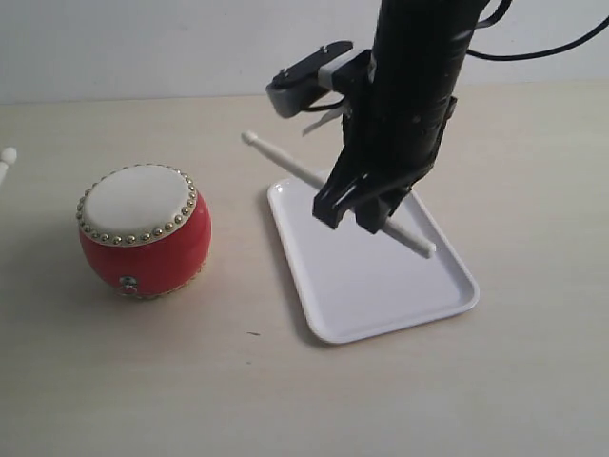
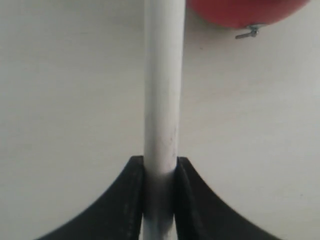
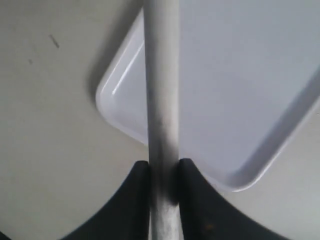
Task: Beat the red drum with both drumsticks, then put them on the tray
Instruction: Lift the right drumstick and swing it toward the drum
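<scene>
The red drum point(image 1: 143, 231) with its cream skin stands on the table at the left; its red side and metal ring show in the left wrist view point(image 2: 245, 12). My right gripper point(image 1: 354, 211) hangs over the white tray point(image 1: 381, 286), shut on a drumstick point(image 1: 295, 168) that slants across the tray's far corner, tip pointing back left. In the right wrist view that drumstick point(image 3: 161, 100) runs between the black fingers point(image 3: 137, 200) above the tray point(image 3: 240, 90). My left gripper point(image 2: 160, 172) is shut on the other drumstick point(image 2: 162, 90); only its tip point(image 1: 7, 157) shows at the exterior view's left edge.
The pale beige table point(image 1: 285, 400) lies bare in front of the drum and tray. A white wall point(image 1: 143, 48) stands behind. The right arm's dark body and cables rise above the tray.
</scene>
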Controlling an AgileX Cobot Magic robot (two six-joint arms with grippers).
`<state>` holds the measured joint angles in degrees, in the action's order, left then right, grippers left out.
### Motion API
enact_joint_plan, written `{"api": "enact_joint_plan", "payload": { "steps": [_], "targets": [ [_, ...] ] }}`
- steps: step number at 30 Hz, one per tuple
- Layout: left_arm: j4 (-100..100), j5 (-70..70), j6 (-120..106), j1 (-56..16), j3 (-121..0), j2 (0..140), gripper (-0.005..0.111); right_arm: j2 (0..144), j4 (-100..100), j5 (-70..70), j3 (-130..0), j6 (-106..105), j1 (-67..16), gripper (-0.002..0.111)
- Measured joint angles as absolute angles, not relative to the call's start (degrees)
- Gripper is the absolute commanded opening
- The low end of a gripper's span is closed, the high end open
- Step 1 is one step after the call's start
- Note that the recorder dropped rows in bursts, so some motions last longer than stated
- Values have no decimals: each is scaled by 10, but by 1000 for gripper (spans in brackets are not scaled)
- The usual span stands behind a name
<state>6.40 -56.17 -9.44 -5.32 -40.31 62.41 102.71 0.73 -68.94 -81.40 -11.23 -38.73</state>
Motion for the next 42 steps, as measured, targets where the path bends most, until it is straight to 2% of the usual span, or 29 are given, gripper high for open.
{"api": "enact_joint_plan", "payload": {
  "steps": [6,12,18,23,30,35,42],
  "targets": [
    [52,-564,-85,-91,-373,568,0,1027,4,-686,-796,-112,-435,0],
    [39,-567,-72,-121,-369,611,0,1027,4,-669,-806,-109,-468,0],
    [36,-562,-71,-126,-369,651,0,1027,4,-667,-807,-106,-471,0],
    [40,-506,-29,-126,-367,650,0,1027,4,-667,-807,-106,-471,0],
    [47,-548,-21,-126,-342,646,0,1027,4,-667,-807,-106,-471,0],
    [47,-510,-36,-126,-344,646,0,1027,4,-662,-808,-106,-471,0],
    [48,-484,-45,-126,-361,688,0,1050,4,-693,-894,-106,-472,0]
  ]
}}
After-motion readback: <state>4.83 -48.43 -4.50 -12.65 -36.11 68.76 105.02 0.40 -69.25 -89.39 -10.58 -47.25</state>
